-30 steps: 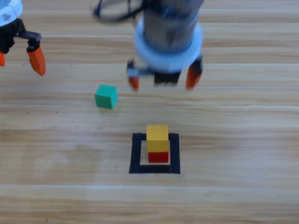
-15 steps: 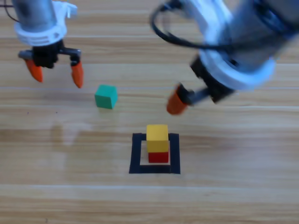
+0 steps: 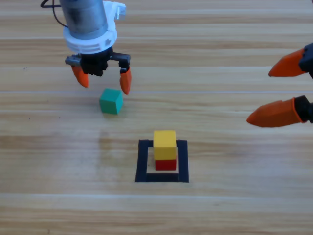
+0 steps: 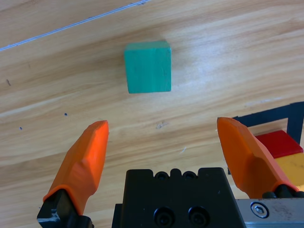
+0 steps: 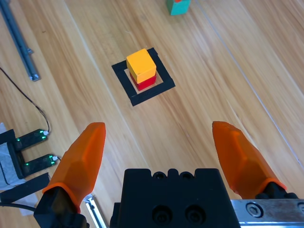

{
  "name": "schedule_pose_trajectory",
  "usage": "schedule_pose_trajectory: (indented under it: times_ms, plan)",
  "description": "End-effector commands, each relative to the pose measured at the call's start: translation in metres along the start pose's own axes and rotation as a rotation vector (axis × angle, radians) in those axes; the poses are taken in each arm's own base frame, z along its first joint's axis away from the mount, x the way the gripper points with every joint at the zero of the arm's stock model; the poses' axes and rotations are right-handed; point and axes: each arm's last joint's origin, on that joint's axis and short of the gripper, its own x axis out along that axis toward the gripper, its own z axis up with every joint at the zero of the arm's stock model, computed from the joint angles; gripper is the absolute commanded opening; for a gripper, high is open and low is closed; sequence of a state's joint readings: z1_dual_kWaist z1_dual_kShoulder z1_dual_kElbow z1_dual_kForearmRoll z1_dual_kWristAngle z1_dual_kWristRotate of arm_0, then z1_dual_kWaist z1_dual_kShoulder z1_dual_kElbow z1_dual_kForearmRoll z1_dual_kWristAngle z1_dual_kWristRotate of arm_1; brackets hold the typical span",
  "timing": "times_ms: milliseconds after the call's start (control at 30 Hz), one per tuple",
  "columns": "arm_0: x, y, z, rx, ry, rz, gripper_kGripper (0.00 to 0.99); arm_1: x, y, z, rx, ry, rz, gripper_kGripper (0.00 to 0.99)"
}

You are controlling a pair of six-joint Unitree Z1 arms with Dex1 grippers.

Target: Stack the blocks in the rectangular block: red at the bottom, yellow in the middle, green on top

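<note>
— Blocks first: where do they sit against the square outline of black tape [image 3: 162, 177]?

— Small bright red cube [image 3: 166, 164] lies inside the black tape outline, flat on the wooden table [image 3: 234, 205]. Small plain yellow cube [image 3: 165, 144] rests squarely on top of the red one. The right wrist view shows the same pair [image 5: 141, 70] within the tape [image 5: 142, 97].

— And the small teal-green cube [image 3: 111, 101]?

— Outside the tape outline, up and to the left of it in the high view, alone on the wood and well apart from the two-cube stack. Nothing touches it.

— Which arm is near it?

— The left gripper [image 3: 101, 80], two orange jaws under a grey arm, hangs farther from the tape outline than the green cube and just beyond it. Its jaws are spread apart and hold nothing. In the left wrist view the green cube [image 4: 147, 67] lies ahead of the gripper [image 4: 166, 142], between the lines of the two jaws but past their tips, and a corner of the tape [image 4: 278, 116] with the red cube [image 4: 280, 143] shows beside one jaw.

— The other arm?

— The right gripper [image 3: 276, 93] shows at the picture's right edge, far to the right of the tape outline and somewhat above it, jaws parted wide and empty. From its own camera [image 5: 159, 137] the outline and stack lie well ahead, with the green cube [image 5: 178, 6] beyond them at the top edge.
</note>
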State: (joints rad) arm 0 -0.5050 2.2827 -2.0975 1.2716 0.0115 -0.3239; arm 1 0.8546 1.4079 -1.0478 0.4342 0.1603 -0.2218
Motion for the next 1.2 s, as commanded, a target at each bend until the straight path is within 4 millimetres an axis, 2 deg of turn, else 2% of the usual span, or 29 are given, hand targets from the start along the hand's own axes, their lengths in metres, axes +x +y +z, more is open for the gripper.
schedule_pose_trajectory:
  times_ms: [33,300,433,700,1200]
  plan:
    - [0.043,-0.01,0.009,0.011,0.053,0.044,0.969,0.0,-0.002,-0.007,0.029,0.019,0.03,0.989]
    - [0.056,-0.005,0.016,0.013,0.05,0.061,0.96,0.007,-0.004,-0.007,0.038,0.041,0.025,0.989]
    - [0.058,-0.005,0.018,0.013,0.038,0.073,0.96,0.007,-0.004,-0.008,0.038,0.045,0.025,0.989]
    - [0.076,-0.006,0.022,0.012,0.04,0.09,0.956,0.005,-0.005,-0.008,0.04,0.043,0.019,0.989]
    - [0.097,-0.007,0.02,0.004,0.046,0.095,0.905,0.005,-0.005,-0.008,0.04,0.045,0.019,0.989]
